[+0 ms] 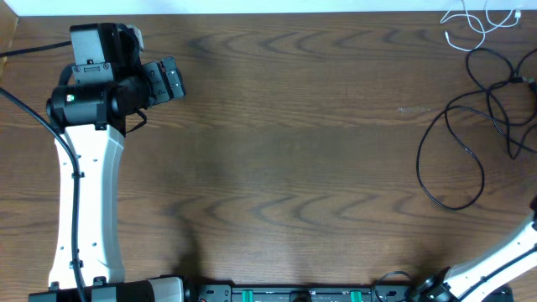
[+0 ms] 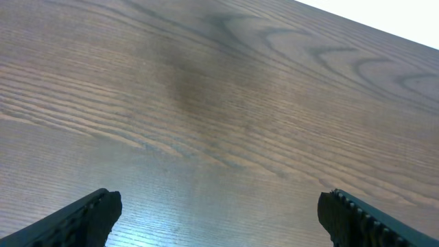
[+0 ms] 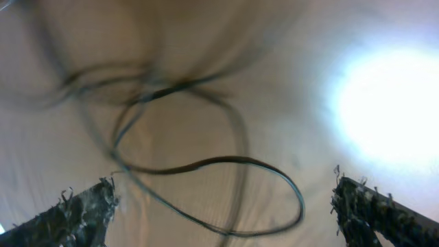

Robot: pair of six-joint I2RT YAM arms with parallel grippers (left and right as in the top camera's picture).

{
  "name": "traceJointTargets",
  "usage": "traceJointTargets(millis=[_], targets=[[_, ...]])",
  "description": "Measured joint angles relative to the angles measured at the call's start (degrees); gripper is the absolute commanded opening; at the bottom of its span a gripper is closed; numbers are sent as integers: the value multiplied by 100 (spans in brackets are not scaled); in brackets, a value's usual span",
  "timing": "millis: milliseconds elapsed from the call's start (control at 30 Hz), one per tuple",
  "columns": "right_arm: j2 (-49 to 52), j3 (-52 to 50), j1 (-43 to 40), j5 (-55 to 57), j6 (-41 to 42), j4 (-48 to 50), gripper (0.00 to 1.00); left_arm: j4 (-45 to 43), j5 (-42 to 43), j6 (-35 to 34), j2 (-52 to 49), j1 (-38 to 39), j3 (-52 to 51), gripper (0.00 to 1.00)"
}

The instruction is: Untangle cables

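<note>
The long black cable (image 1: pixel 420 164) lies in loose loops at the table's far right, running off the right edge. The thin white cable (image 1: pixel 480 25) sits in the back right corner, just beyond the black one. In the right wrist view the black cable (image 3: pixel 219 160) shows blurred, its loop lying between and beyond the spread fingers of my right gripper (image 3: pixel 223 209), which is open and holds nothing. My left gripper (image 1: pixel 166 80) is at the back left, far from both cables. It is open over bare wood (image 2: pixel 219 213).
The left arm (image 1: pixel 84 184) stretches along the table's left side with its thick black wire (image 1: pixel 25 105) beside it. A link of the right arm (image 1: pixel 503 256) enters at the front right. Base hardware (image 1: pixel 294 294) lines the front edge.
</note>
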State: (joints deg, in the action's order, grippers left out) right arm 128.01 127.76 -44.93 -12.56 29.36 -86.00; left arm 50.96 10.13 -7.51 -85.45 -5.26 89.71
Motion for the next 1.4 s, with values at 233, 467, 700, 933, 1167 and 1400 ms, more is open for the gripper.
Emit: traceJointTargets(millis=[233,467,700,933,1167,1400], targets=[[0,11,944,-1051,-2022,435,99,-42,608,63,-98,17,0,96],[4,551,848,-1379,-2479,131,99,-636,2208,264,-748,723,0,96],[4,654,251,-2087,-2688,122,99,-2133,3908,-70,-1821,1886,-2,96],[4,654,-118,-2717,-2850,70,99,-4767,4673,-1213,-2691,3101,-48,96],[4,654,-76,-3392,-3080,-120,97,-6824,4830,-2514,-3381,4103,-37,96],[4,654,573,-4148,-3136,-149,99,-7488,4802,-3180,-3792,4527,-39,96]])
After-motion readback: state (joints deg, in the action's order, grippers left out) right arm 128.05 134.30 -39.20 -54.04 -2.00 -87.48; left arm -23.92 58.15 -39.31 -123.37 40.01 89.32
